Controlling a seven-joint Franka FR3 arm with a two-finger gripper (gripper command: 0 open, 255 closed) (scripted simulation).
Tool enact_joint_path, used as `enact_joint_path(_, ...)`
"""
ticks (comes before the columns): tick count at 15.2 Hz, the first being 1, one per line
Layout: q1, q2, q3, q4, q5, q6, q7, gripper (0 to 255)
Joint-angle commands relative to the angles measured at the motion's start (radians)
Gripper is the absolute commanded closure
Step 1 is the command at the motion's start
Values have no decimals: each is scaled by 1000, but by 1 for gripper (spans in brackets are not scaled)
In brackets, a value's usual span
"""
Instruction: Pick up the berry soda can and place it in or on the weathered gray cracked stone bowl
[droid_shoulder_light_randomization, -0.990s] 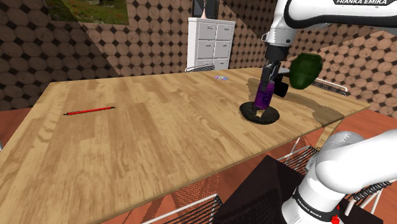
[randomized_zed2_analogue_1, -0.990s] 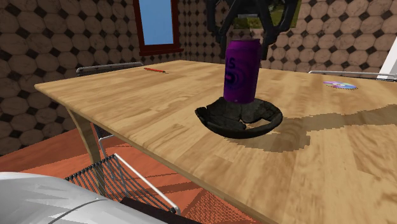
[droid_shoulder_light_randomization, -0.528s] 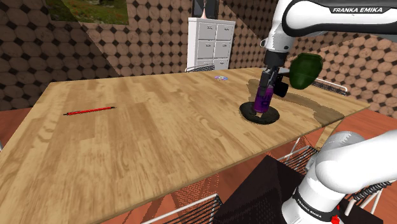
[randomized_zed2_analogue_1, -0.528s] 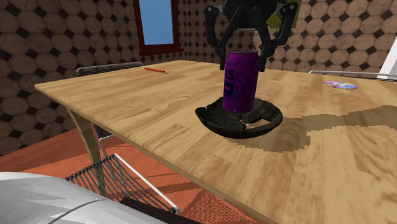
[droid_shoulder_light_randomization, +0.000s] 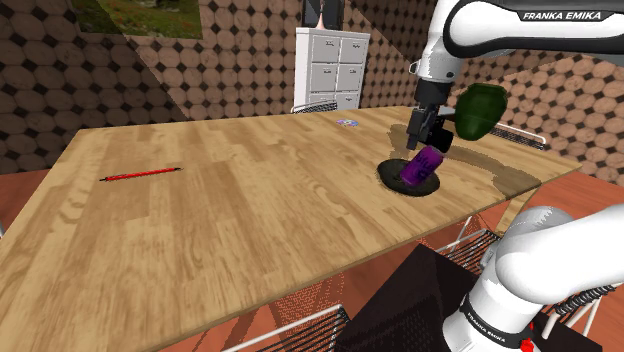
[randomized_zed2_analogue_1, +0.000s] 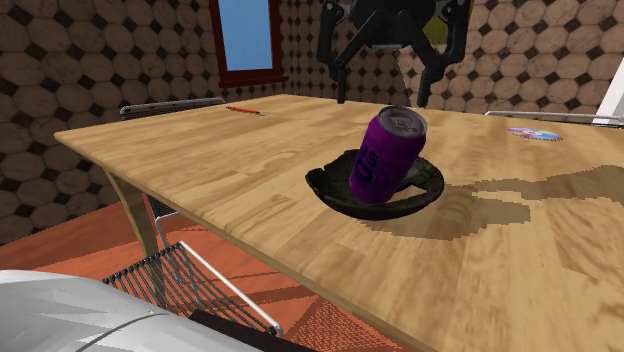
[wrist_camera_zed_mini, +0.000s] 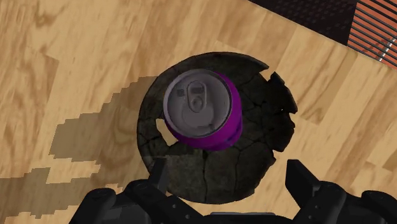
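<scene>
So the purple soda can (droid_shoulder_light_randomization: 423, 167) is sitting in the cracked dark stone bowl (droid_shoulder_light_randomization: 388, 175), but not upright. It's tipped over at a slant with its silver top (wrist_camera_zed_mini: 194, 102) pointing up and off to one side. The black gripper (droid_shoulder_light_randomization: 428, 140) hangs just above it, fingers (wrist_camera_zed_mini: 159, 173) spread wide and clear of the can, gripping nothing. The bowl's on the wooden table (droid_shoulder_light_randomization: 250, 210) toward the shoulder view's right. A red pencil (droid_shoulder_light_randomization: 140, 174) lies well apart on the left, and a white drawer cabinet (droid_shoulder_light_randomization: 330, 68) stands past the far edge.
</scene>
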Motion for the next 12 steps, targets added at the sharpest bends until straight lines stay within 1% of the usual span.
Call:
enact_joint_path(1,0,0,0,0,0,0,0,0)
enact_joint_path(5,4,39,6,154,7,-115,-3,0)
enact_joint_path(12,4,39,6,154,8,-115,-3,0)
